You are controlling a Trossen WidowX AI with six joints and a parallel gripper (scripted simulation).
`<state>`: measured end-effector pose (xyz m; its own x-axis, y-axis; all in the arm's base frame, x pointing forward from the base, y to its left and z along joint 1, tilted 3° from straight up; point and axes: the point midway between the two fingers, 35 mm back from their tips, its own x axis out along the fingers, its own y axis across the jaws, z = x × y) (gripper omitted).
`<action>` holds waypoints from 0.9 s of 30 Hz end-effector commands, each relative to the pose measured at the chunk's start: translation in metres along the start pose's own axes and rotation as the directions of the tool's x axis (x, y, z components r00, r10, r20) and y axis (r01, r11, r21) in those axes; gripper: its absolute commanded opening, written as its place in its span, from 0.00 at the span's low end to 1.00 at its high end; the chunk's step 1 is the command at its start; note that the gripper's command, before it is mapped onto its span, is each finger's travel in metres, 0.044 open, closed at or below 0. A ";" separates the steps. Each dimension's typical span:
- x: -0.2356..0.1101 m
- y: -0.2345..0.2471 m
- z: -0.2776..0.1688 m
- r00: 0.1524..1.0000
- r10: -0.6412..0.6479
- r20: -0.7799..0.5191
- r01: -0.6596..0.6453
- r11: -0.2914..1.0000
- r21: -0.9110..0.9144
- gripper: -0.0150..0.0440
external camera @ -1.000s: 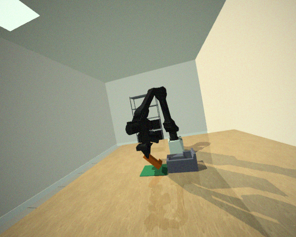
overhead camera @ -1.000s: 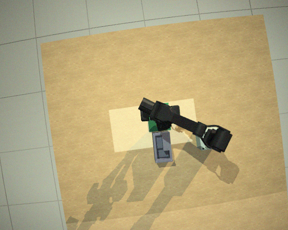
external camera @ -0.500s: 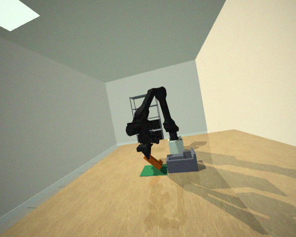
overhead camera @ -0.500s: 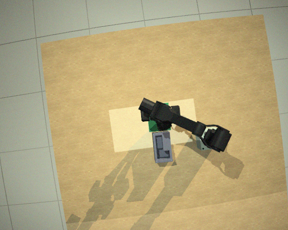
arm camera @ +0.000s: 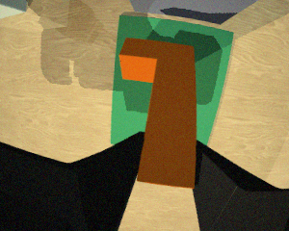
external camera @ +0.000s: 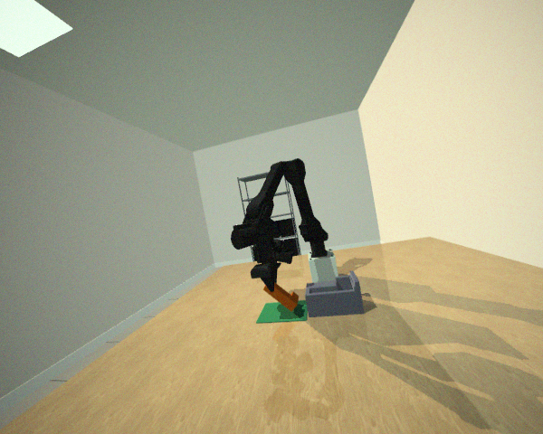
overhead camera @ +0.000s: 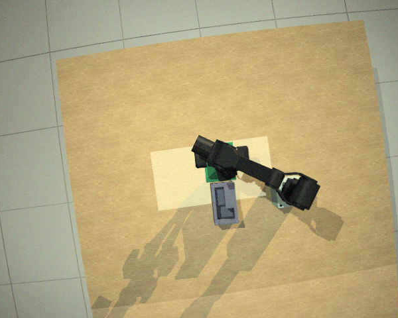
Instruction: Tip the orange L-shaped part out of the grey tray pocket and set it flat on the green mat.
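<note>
My gripper point(external camera: 268, 281) point(arm camera: 167, 141) is shut on the plain end of the orange L-shaped part point(external camera: 281, 297) point(arm camera: 170, 115). The part hangs tilted, with its L-shaped end lowest, over the green mat point(external camera: 271, 317) point(arm camera: 217, 106) point(overhead camera: 211, 175). I cannot tell whether the low end touches the mat. The grey tray point(external camera: 335, 304) point(overhead camera: 239, 205) stands right beside the mat, and its L-shaped pocket point(overhead camera: 223, 205) is empty. In the overhead view my arm hides the part and the fingers.
The arm's pale base block point(external camera: 322, 268) point(overhead camera: 278, 202) stands just behind the tray. A metal shelf rack point(external camera: 242, 196) stands at the far wall. The pale rectangle point(overhead camera: 172, 177) on the wood in the overhead view is only the ceiling light's reflection.
</note>
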<state>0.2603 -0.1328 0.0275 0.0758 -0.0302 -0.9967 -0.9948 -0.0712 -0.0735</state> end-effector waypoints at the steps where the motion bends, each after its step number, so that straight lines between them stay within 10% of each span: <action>1: 0.000 0.000 0.000 1.000 0.000 0.000 0.000 1.000 0.000 0.61; 8: -0.053 -0.003 -0.002 1.000 -0.001 0.002 0.001 1.000 -0.002 0.92; 27: -0.085 -0.004 -0.002 1.000 -0.017 -0.011 0.017 1.000 0.003 0.93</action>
<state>0.2578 -0.1325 0.1126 0.0934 -0.0395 -0.9948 -0.9935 -0.0690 -0.0905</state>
